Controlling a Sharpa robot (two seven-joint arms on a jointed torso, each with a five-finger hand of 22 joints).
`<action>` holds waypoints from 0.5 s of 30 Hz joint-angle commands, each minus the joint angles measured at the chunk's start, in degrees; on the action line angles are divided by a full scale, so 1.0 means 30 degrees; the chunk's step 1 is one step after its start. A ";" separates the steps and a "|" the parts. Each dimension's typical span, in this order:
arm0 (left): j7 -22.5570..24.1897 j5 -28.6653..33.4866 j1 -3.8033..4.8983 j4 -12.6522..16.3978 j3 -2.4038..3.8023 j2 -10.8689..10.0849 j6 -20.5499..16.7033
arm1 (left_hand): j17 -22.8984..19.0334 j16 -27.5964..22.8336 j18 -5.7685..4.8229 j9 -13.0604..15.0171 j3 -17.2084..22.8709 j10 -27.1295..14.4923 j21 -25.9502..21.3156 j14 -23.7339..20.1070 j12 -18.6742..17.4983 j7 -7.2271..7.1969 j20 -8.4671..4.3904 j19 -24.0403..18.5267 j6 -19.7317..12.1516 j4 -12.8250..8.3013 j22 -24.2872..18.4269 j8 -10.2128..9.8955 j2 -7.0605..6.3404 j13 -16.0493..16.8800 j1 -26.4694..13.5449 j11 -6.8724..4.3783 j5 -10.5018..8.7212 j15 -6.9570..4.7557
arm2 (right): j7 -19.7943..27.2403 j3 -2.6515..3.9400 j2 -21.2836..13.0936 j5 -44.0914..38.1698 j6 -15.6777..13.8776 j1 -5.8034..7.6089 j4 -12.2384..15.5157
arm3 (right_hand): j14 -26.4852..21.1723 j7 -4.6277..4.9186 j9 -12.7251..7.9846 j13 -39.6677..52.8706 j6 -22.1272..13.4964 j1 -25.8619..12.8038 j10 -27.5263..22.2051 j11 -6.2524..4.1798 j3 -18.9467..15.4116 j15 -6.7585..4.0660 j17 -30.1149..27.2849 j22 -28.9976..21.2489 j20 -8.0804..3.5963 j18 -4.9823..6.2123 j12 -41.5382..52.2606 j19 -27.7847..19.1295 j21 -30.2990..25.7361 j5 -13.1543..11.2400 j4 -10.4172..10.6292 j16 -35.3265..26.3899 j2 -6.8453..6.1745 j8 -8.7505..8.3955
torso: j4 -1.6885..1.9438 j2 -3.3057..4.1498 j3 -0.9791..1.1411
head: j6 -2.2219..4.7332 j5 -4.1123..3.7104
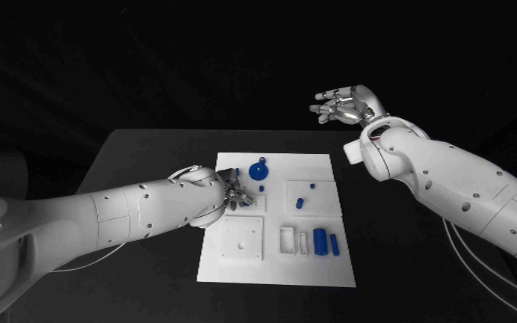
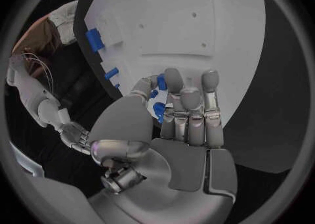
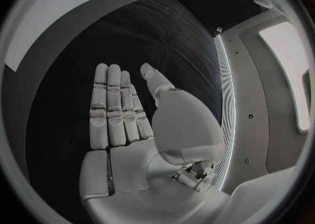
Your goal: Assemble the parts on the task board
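Blue part [image 2: 159, 109] pinched by left robot hand [image 1: 235, 194] at task board [image 1: 323, 164] 9 o'clock edge; right robot hand [image 1: 347, 105] spread, holding nothing, off the tabletop's [image 1: 151, 151] 1 o'clock corner.

A robotics test lab, staged for bench trials.

From my seat I see a bare black table [image 1: 151, 151] in the lower half of the head view, all dark around and behind it. At its centre lies a white task board [image 1: 275, 263] with cut-out recesses and small blue parts [image 1: 329, 243], a purpose-built test fixture rather than anything household. Thin cables [image 1: 474, 259] trail at lower right.
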 commanded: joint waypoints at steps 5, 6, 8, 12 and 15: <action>0.0036 0.0249 -0.0036 -0.0047 -0.0006 0.0243 0.0762 | 0.0237 0.0053 0.0048 -0.0053 0.3025 0.0413 -0.0227 0.0224 0.0022 -0.0205 0.0079 0.0210 0.0390 -0.3031 0.0162 -0.0082 0.0031 0.0022 -0.0041 -0.0183 -0.0264 0.0021 | 0.0023 0.0008 0.0070 -0.0080 0.0373 -0.0027 -0.0044 | -0.0171 0.0059 0.0016 -0.0029 -0.0105 -0.0040 -0.0061 0.0067 -0.0030 0.0055 -0.0041 -0.0074 0.0040 -0.0145 -0.0129 -0.0161 0.0093 0.0083 0.0014 0.0000 0.0113 -0.0021 | 0.0010 -0.0003 -0.0008 | -0.0014 -0.0023; 0.0037 0.0233 -0.0036 -0.0061 -0.0006 0.0261 0.0759 | 0.0262 0.0069 0.0047 -0.0062 0.3003 0.0427 -0.0241 0.0241 0.0025 -0.0211 0.0086 0.0218 0.0391 -0.3009 0.0178 -0.0095 0.0018 0.0023 -0.0034 -0.0191 -0.0308 0.0023 | 0.0021 0.0008 0.0073 -0.0080 0.0377 -0.0029 -0.0048 | -0.0171 0.0059 0.0016 -0.0029 -0.0105 -0.0040 -0.0061 0.0067 -0.0030 0.0055 -0.0041 -0.0074 0.0040 -0.0145 -0.0129 -0.0161 0.0093 0.0083 0.0014 0.0000 0.0113 -0.0021 | 0.0010 -0.0003 -0.0006 | -0.0011 -0.0023; 0.0041 0.0183 -0.0036 -0.0093 -0.0006 0.0289 0.0732 | 0.0323 0.0090 0.0044 -0.0082 0.2893 0.0479 -0.0325 0.0269 0.0036 -0.0246 0.0098 0.0262 0.0477 -0.2841 0.0254 -0.0087 -0.0009 0.0031 -0.0007 -0.0193 -0.0536 0.0025 | 0.0016 0.0008 0.0081 -0.0080 0.0385 -0.0031 -0.0052 | -0.0184 0.0059 0.0016 -0.0030 -0.0113 -0.0043 -0.0075 0.0072 -0.0037 0.0062 -0.0050 -0.0099 0.0047 -0.0147 -0.0135 -0.0178 0.0095 0.0076 0.0013 -0.0006 0.0103 -0.0021 | 0.0009 -0.0003 -0.0007 | -0.0005 -0.0025; 0.0059 0.0104 -0.0035 -0.0156 -0.0006 0.0319 0.0649 | 0.0360 0.0083 0.0028 -0.0111 0.2653 0.0528 -0.0496 0.0305 0.0024 -0.0297 0.0117 0.0339 0.0542 -0.2474 0.0360 -0.0103 -0.0158 0.0031 0.0121 -0.0205 -0.0996 0.0024 | 0.0013 0.0008 0.0088 -0.0080 0.0393 -0.0034 -0.0056 | -0.0207 0.0064 0.0017 -0.0031 -0.0123 -0.0052 -0.0099 0.0083 -0.0043 0.0074 -0.0068 -0.0146 0.0060 -0.0150 -0.0146 -0.0209 0.0090 0.0068 0.0025 -0.0020 0.0110 -0.0019 | 0.0005 -0.0005 -0.0002 | 0.0028 -0.0043; 0.0086 0.0078 -0.0035 -0.0187 -0.0006 0.0328 0.0576 | 0.0338 0.0055 0.0000 -0.0188 0.2461 0.0531 -0.0634 0.0310 0.0013 -0.0320 0.0119 0.0388 0.0545 -0.2135 0.0414 -0.0109 -0.0289 0.0032 0.0261 -0.0208 -0.1345 0.0020 | 0.0010 0.0008 0.0084 -0.0080 0.0402 -0.0036 -0.0060 | -0.0227 0.0070 0.0016 -0.0032 -0.0156 -0.0054 -0.0117 0.0094 -0.0047 0.0085 -0.0087 -0.0186 0.0069 -0.0148 -0.0155 -0.0222 0.0091 0.0066 0.0029 -0.0034 0.0113 -0.0019 | 0.0006 -0.0002 -0.0007 | 0.0023 -0.0047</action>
